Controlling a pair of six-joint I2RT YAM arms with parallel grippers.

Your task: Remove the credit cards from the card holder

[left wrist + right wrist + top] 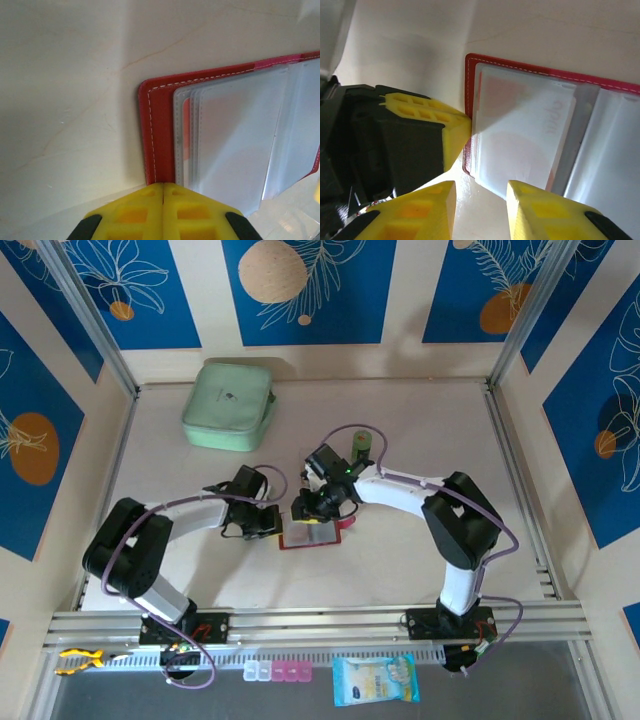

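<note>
The top view is bright, even and sharp, with faint soft shadows on the pale table (400, 570). Both wrist views are dimmer: grey shadow spreads at left, the clear card sleeves (520, 130) show milky glare (print beneath washed out), and the near yellow fingers (545, 210) blur.

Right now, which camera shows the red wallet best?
Left wrist: the card holder lies open, big and clear. The right wrist view shows less of it, partly shadowed. The top view shows it tiny and partly hidden.
</note>
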